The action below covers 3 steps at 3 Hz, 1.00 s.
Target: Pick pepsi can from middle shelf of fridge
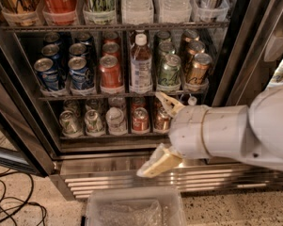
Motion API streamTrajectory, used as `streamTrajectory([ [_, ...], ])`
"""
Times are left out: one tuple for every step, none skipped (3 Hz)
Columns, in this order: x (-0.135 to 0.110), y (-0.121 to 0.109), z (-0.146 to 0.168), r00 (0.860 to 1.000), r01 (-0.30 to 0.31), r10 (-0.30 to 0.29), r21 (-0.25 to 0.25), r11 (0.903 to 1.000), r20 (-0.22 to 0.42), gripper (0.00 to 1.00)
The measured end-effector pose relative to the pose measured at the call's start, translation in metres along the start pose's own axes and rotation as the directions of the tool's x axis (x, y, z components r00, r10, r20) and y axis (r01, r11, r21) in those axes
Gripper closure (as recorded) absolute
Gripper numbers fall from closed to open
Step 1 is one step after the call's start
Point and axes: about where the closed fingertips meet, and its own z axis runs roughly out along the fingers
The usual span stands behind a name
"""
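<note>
The robot's claw hangs open and empty before the lower rack of the fridge, well apart from the pepsi can on the middle shelf. A crowded approach could nudge the neighbouring red can, or grab it instead.
</note>
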Motion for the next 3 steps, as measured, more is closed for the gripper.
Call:
streamTrajectory([
  [-0.022,0.001,0.034,0.996,-0.058,0.053,0.079,0.9952,0.066,0.0],
  [-0.04,-0.007,0.059,0.987,-0.116,0.095,0.174,0.9778,0.127,0.0],
  [-0.032,-0.023,0.07,0.973,-0.192,0.146,0.273,0.9427,0.181,0.0],
])
